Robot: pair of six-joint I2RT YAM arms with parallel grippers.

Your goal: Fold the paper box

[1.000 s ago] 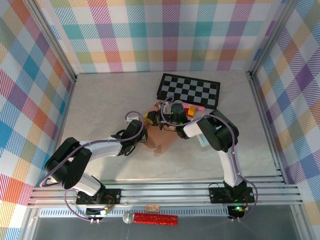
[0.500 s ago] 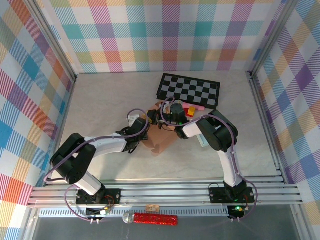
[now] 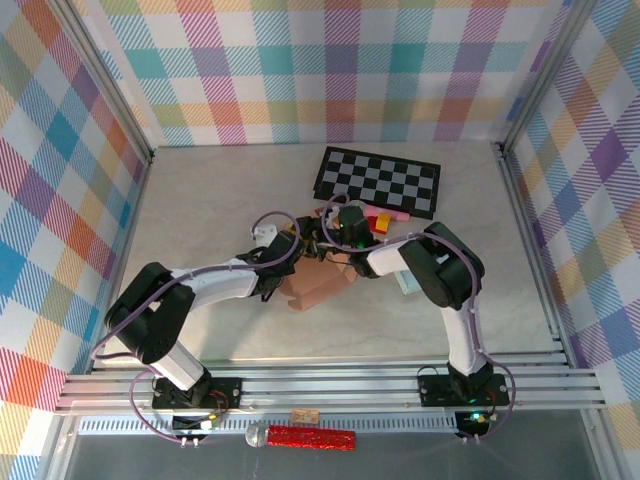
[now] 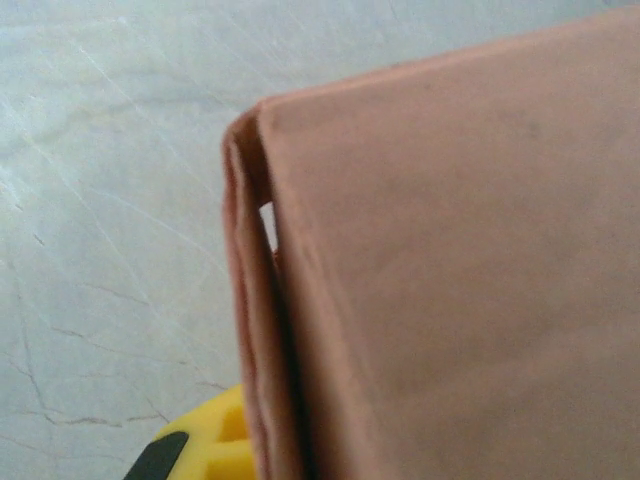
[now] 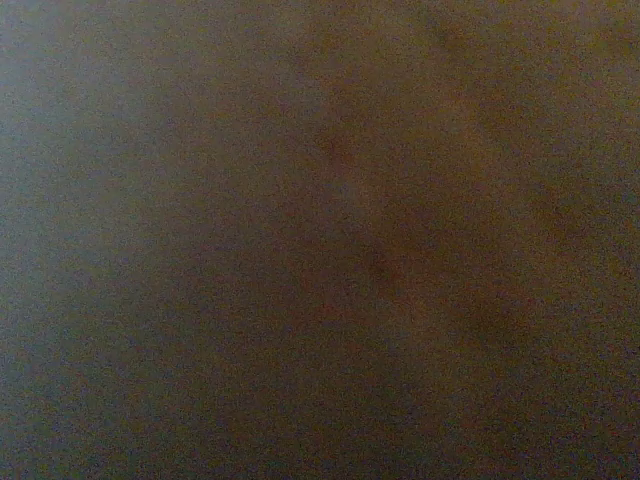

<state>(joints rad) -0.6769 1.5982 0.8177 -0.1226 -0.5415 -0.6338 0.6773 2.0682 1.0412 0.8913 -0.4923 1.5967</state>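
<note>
From above you're seeing the box (image 3: 318, 287) lying mid-surface (image 3: 220, 210), its long axis slanting near-left to far-right, between both arms. The left wrist is adding a doubled folded edge, with the left gripper (image 3: 296, 246) pinching shut on it. The right wrist is blurring dark brown, so I cannot tell the right gripper's opening.

Your top camera sits high above and behind the arm bases (image 3: 185, 388). It looks down over the whole counter (image 3: 200, 200), with the far plaid wall (image 3: 330, 70) at the top of its frame. Your left wrist camera is pushed right up to the paper box (image 4: 450, 280), facing one brown panel and its folded edge, with bare counter beyond. From above you see that same paper box (image 3: 315, 285) mid-frame. Your right wrist camera faces a dark, blurred surface, too near to tell what it is.
</note>
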